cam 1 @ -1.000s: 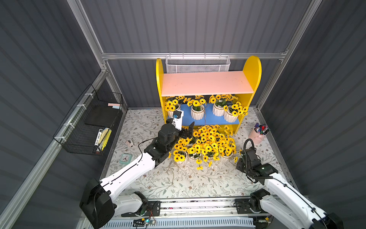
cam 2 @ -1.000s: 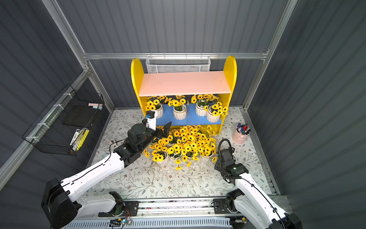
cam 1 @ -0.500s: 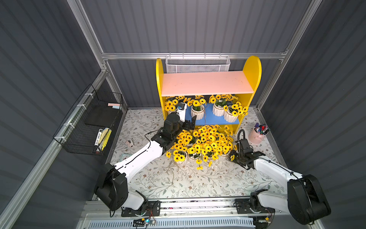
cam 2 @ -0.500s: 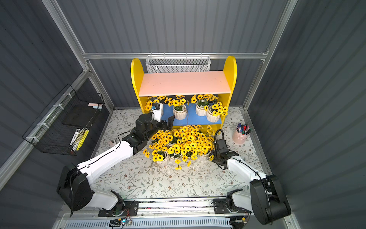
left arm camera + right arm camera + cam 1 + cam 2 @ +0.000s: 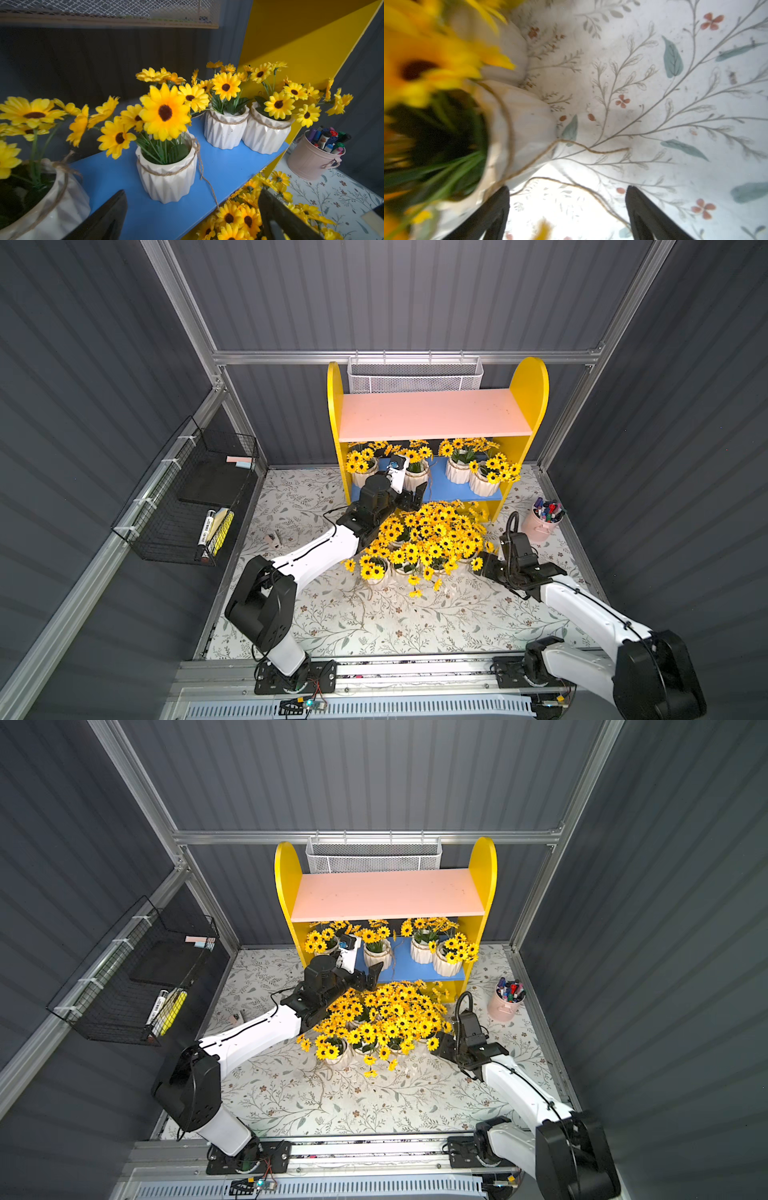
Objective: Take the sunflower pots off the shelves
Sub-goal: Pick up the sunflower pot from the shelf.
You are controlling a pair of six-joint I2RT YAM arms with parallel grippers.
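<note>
Lined up on pot (image 5: pixel 168 182) on blue shelf (image 5: pixel 228 166) with left jaws apart; right jaws likewise apart, probably clear of blurred tabletop pot (image 5: pixel 525 124). Next: straddle, clamp, lift out.

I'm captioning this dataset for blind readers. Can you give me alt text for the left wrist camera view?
The left gripper, jaws open, faces a white ribbed sunflower pot standing on the shelves' blue lower board, one of four pots on it. Past the yellow side panel, a pink cup of pens sits on the floral mat.
</note>
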